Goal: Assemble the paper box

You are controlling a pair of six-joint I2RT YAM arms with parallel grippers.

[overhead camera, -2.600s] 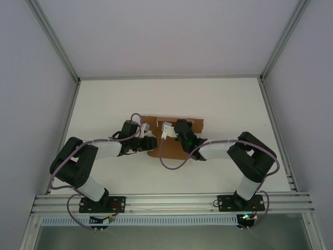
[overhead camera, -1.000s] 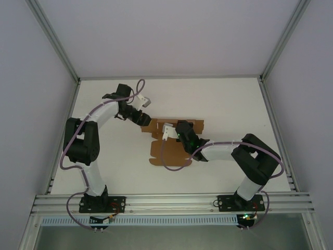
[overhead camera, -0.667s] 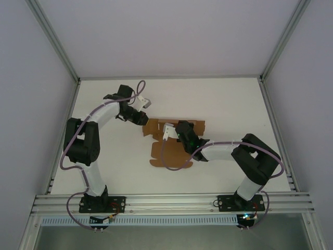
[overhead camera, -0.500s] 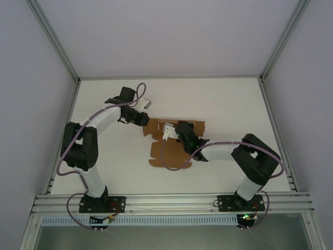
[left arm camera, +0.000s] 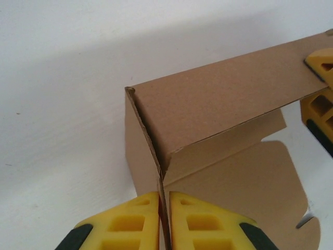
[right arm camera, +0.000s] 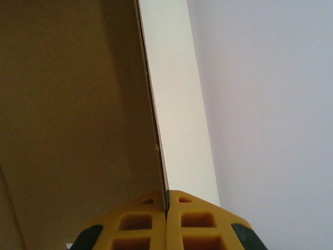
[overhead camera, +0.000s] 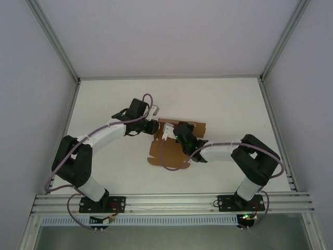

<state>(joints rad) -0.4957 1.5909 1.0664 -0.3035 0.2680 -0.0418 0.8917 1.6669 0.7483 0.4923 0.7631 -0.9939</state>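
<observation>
The paper box (overhead camera: 174, 154) is a plain brown die-cut sheet lying partly folded at the table's middle. In the left wrist view, the paper box (left arm camera: 218, 99) has a long wall raised and a side flap meeting it at a corner. My left gripper (left arm camera: 164, 196) is shut on that flap's thin edge, at the sheet's left end (overhead camera: 155, 126). My right gripper (right arm camera: 167, 194) is shut on another upright cardboard panel (right arm camera: 78, 104), near the sheet's back middle (overhead camera: 174, 130). One of its yellow fingers (left arm camera: 320, 99) shows at the raised wall's far end.
The white table (overhead camera: 223, 104) is bounded by grey walls and aluminium frame posts (overhead camera: 54, 41). A pale cable (overhead camera: 165, 165) from the right arm loops over the sheet's near part. Both arm bases sit on the rail (overhead camera: 171, 203) at the near edge.
My left arm moved up and back to the sheet's left end and its jaws closed on the flap edge. The sheet shifted slightly. The right gripper kept its grip.
</observation>
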